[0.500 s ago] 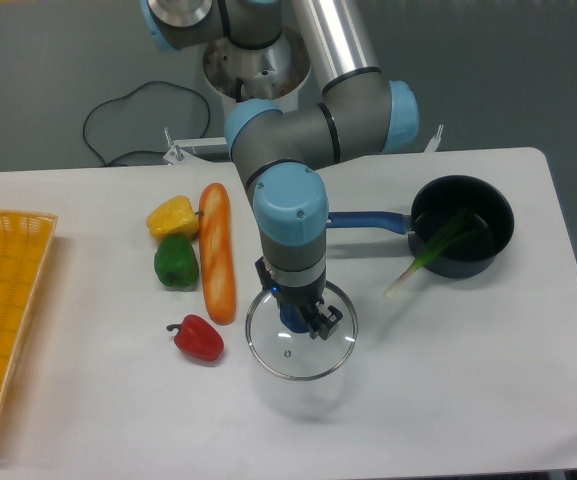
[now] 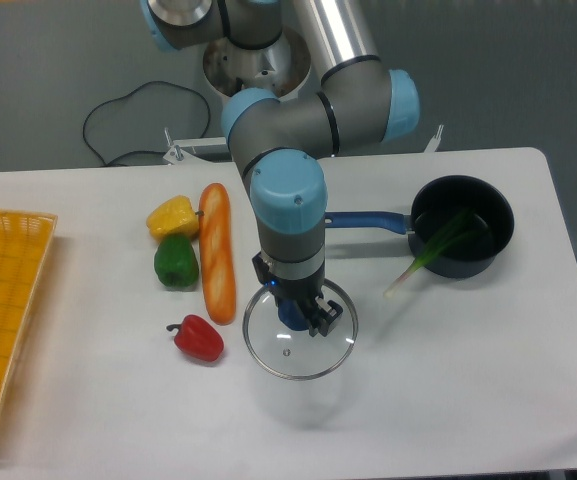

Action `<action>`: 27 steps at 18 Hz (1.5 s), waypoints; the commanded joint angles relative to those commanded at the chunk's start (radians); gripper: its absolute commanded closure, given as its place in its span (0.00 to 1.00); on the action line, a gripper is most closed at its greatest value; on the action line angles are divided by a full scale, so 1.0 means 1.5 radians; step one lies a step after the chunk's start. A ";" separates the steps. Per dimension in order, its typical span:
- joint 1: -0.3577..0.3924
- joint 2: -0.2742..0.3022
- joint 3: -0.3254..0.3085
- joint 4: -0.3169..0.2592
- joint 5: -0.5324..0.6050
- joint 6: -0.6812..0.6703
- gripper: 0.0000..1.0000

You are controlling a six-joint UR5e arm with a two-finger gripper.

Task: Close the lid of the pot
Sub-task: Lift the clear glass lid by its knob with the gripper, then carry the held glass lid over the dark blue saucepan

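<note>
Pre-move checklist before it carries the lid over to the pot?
1. Grip on knob: gripper sits at the blue knob of the pot lid; the lid hangs from it. Ok.
2. Lid clear of the table: ok.
3. Pot open and upright: ok.
4. Pot rim free: green onion hangs out over the rim, would block seating. Not ok.
5. Path from lid to pot: bare table between them. Ok.
</note>
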 joint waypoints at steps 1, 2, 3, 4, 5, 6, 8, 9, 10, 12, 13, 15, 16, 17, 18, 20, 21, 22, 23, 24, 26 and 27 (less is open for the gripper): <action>0.001 0.008 0.000 0.000 -0.003 -0.001 0.55; 0.003 0.014 0.000 0.000 -0.007 -0.004 0.55; 0.006 0.021 0.000 0.000 -0.010 -0.006 0.55; 0.010 0.029 0.001 0.000 -0.011 -0.006 0.55; 0.015 0.033 0.001 0.000 -0.011 -0.006 0.55; 0.022 0.036 0.001 0.000 -0.012 -0.005 0.55; 0.036 0.037 0.001 0.000 -0.016 -0.001 0.55; 0.040 0.037 0.001 0.000 -0.016 0.001 0.55; 0.048 0.037 0.001 0.000 -0.017 0.002 0.55; 0.062 0.037 0.000 0.000 -0.017 0.014 0.55; 0.072 0.037 0.000 -0.001 -0.017 0.026 0.55; 0.097 0.037 -0.004 -0.009 -0.025 0.060 0.56; 0.113 0.039 -0.004 -0.019 -0.036 0.078 0.56; 0.131 0.048 -0.004 -0.031 -0.047 0.095 0.56; 0.149 0.052 -0.004 -0.042 -0.059 0.110 0.56; 0.182 0.055 -0.004 -0.056 -0.075 0.140 0.56; 0.199 0.056 -0.004 -0.068 -0.075 0.158 0.56; 0.212 0.056 -0.005 -0.077 -0.075 0.172 0.56; 0.222 0.056 -0.005 -0.082 -0.075 0.181 0.56; 0.233 0.056 -0.006 -0.087 -0.075 0.184 0.56; 0.255 0.056 -0.006 -0.096 -0.075 0.206 0.56; 0.267 0.056 -0.007 -0.100 -0.075 0.224 0.56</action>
